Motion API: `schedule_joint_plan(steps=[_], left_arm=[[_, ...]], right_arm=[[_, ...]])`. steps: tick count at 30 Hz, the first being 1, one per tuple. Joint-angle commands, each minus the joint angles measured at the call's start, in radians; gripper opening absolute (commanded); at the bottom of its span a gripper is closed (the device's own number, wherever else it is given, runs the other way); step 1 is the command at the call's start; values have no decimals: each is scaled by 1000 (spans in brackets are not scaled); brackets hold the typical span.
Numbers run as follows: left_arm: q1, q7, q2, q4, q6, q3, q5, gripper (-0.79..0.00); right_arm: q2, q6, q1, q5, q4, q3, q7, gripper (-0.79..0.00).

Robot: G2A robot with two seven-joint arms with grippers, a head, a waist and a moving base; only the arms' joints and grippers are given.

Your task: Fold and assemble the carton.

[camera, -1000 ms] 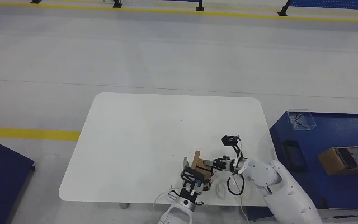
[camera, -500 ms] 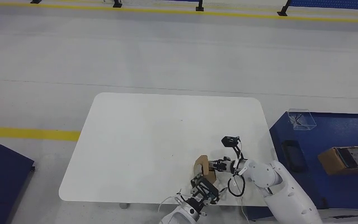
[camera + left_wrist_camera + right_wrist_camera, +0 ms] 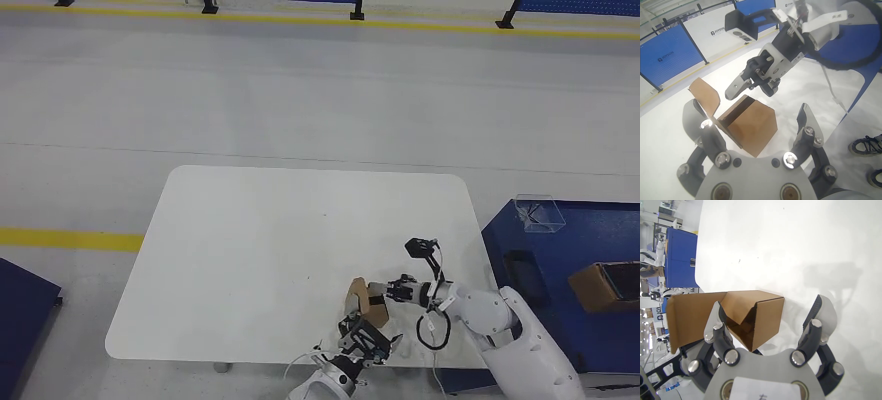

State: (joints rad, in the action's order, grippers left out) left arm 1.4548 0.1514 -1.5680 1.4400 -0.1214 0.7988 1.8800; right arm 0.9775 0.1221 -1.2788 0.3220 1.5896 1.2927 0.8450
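A small brown carton (image 3: 362,299) lies on its side near the front edge of the white table (image 3: 260,240), one end open and a flap (image 3: 705,95) sticking out. My left gripper (image 3: 747,109) is open just in front of the carton (image 3: 753,128), a finger on either side and not touching it. My right gripper (image 3: 769,302) is open at the carton's open end (image 3: 768,315), one finger (image 3: 718,313) in front of the opening beside the wide flap (image 3: 689,317). From above, the right gripper (image 3: 390,293) is right of the carton and the left gripper (image 3: 362,338) in front of it.
The table's front edge runs close under the carton, and the rest of the tabletop stretches away bare. Right of the table stands a blue cabinet (image 3: 570,260) with a clear plastic box (image 3: 538,212) and a cardboard box (image 3: 605,285) on it.
The left gripper has drawn back from the carton toward the table's front edge. The carton has shifted slightly right and its upright flap still stands. The right arm has eased to the right.
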Motion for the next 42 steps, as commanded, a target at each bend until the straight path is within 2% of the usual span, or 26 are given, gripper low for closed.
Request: schedule_joint_plan(steps=[1,7,8,10,14,16,20,27,31,42], left_arm=[[3,1,1,4,0,2,0,0],[12,4,6,18,2,10,-8,0],[13,6,7,20,6,12,-15,0],[17,12,7,25,18,18,-47,0],[18,13,9,36,55,33,-112,0],[16,-2,11,50,74,39,-117,0],[13,-54,17,96,101,43,-98,0],[12,-156,26,160,150,35,-38,0],[12,-173,28,172,152,29,-21,0],[1,-201,28,169,133,0,19,0]], right_arm=[[-5,54,-18,-1,14,26,-8,0],[-22,295,-100,25,60,118,-98,0],[-24,304,-114,41,60,131,-117,0],[-24,241,-119,40,55,145,-145,0],[-23,252,-122,51,54,143,-162,0],[-26,260,-122,94,40,139,-131,0],[-29,251,-116,203,23,131,-140,0],[-26,213,-98,297,-1,99,-165,0],[-18,189,-89,354,-19,48,-195,0],[-9,205,-75,337,-33,-1,-176,0]])
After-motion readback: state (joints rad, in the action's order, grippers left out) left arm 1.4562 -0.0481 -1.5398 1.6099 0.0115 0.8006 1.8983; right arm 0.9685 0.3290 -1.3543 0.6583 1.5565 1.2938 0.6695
